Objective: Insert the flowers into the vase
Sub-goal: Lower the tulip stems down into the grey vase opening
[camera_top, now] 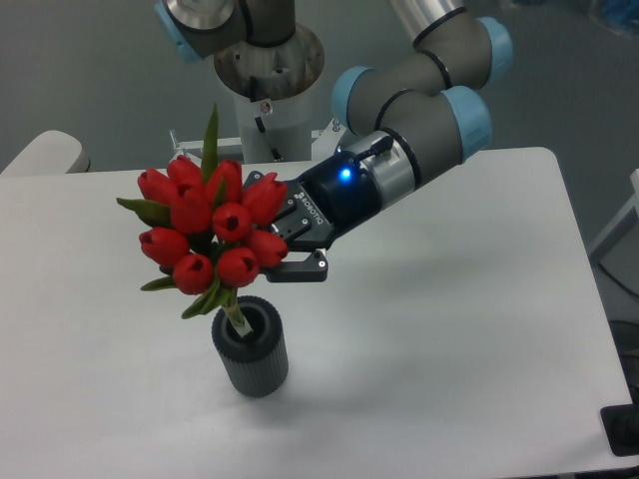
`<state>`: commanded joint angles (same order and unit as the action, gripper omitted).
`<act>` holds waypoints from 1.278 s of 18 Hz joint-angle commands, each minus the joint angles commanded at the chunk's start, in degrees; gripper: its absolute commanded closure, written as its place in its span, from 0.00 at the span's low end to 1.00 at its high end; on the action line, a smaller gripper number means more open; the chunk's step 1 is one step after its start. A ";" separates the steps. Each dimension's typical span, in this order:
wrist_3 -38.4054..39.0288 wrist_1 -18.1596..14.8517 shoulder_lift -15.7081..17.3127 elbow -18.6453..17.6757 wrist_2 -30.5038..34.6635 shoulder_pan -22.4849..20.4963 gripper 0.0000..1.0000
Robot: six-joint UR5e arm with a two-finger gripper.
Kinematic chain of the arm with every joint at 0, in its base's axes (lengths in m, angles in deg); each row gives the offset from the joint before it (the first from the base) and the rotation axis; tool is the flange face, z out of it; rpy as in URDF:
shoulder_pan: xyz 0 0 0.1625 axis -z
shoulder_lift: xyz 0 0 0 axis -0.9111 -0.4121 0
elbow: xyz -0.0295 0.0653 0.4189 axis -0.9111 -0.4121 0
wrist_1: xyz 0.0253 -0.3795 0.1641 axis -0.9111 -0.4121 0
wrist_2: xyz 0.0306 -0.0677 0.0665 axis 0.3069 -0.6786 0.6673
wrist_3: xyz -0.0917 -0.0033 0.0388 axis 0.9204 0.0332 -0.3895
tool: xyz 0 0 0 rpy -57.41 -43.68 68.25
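Red tulip buds (210, 232) bunch tightly among green leaves, tilted left, stems hanging above the dark grey ribbed vase (252, 357), which stands upright below them.

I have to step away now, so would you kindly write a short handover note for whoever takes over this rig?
Gripper: right beside the flowers, on their right at bud height; the buds hide the jaws, so whether they grip the bunch cannot be told.
Flowers: bunch tilted, heads above and left of the vase; the pale stem end is still above the bore.
Vase: upright on the white table, near the front edge.
Done: stems have been brought over the vase mouth.
Left: lower the bunch into the vase, open the jaws, back the arm away without tipping the vase.
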<state>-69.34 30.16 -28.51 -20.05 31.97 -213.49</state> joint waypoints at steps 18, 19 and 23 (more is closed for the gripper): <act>-8.00 0.09 0.44 -8.87 0.09 -0.97 0.81; -8.00 0.09 0.44 -9.40 0.09 -1.23 0.81; -8.09 0.09 0.26 -10.54 0.26 -1.85 0.81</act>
<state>-77.43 30.25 -28.25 -30.59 32.24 -215.34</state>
